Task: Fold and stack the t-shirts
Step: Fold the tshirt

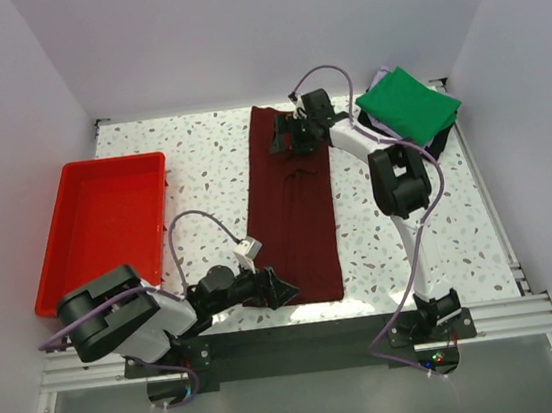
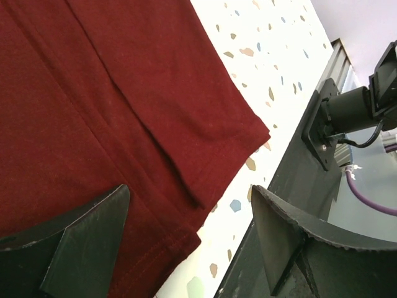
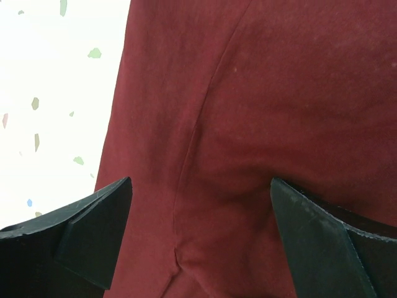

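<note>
Maroon t-shirt (image 1: pixel 294 204) lay folded in long strip, ends beneath spread left jaws and spread right jaws; speckled counter (image 1: pixel 202 175), white walls (image 1: pixel 234 30).

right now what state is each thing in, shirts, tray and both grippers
maroon t-shirt: folded into a long strip, flat on the table
green t-shirt: folded, on top of something dark at the far right corner
red tray: upright, nothing in it
left gripper: open over the strip's near end, holding nothing
right gripper: open over the strip's far end, holding nothing
</note>
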